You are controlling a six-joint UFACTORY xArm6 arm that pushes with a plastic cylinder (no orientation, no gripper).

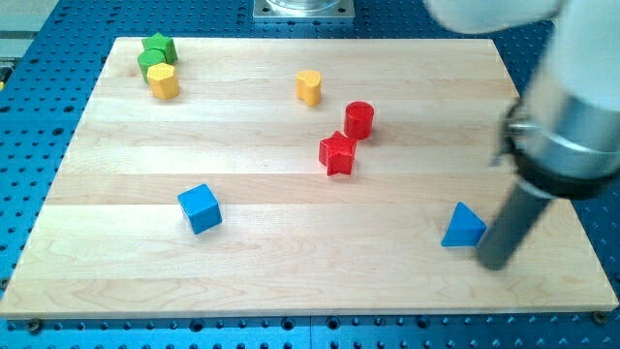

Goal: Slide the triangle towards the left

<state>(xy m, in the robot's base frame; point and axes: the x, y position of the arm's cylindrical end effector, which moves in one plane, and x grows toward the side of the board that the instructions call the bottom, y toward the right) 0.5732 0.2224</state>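
Observation:
A blue triangle (463, 227) lies on the wooden board (310, 281) at the view's lower right. My tip (495, 264) is on the board just to the right of the triangle and slightly below it, very close to or touching its right side. The dark rod rises up and to the right from the tip to the arm's grey body (567, 116).
A blue cube (200, 208) sits at the lower left. A red star (337, 153) and a red cylinder (358, 119) are near the middle. A yellow heart (309, 86) is above them. A green star (158, 47), a green cylinder (150, 64) and a yellow hexagon (164, 81) cluster at the top left.

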